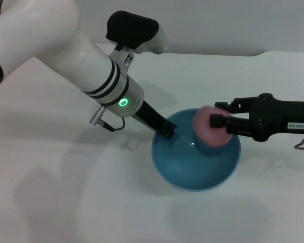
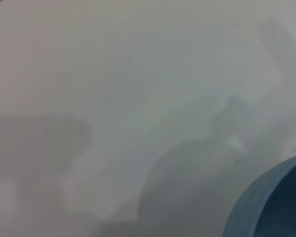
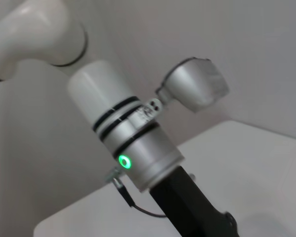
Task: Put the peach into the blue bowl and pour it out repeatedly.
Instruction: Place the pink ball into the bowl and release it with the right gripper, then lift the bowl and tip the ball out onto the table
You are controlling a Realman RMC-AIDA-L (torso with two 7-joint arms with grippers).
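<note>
Left tool (image 1: 168,129): down at the bowl's far-left rim, dark fingers pinching the rim, one seemingly inside and one outside. It looks clamped on the bowl, holding it tilted.
Right tool (image 1: 219,121): reaching in from the right, above the bowl's mouth, its fingers opening to let go of the peach.
Peach (image 1: 207,126): pink and round, being let go by the right tool just above the bowl's far side, over the opening, not yet resting inside as far as I can tell.
Bowl (image 1: 192,162): blue, glossy, deep, sitting on the white bench (image 1: 66,192) with its mouth tipped toward us; the left wrist view catches only a slice of its outer wall (image 2: 266,207).
Right wrist view: shows only the left arm (image 3: 133,143) with its green light, no peach, no own fingers.
How the peach handles: looks light and matte, so the fingers should bite well; being round, it will roll once let go. Best taken across its middle.
How the bowl handles: stiff but slick, and a rim pinch gives little purchase; I'd judge it could twist or slip during a pour, so a firm grip well down over the rim is needed.
Step in hand: dropping the peach in.
</note>
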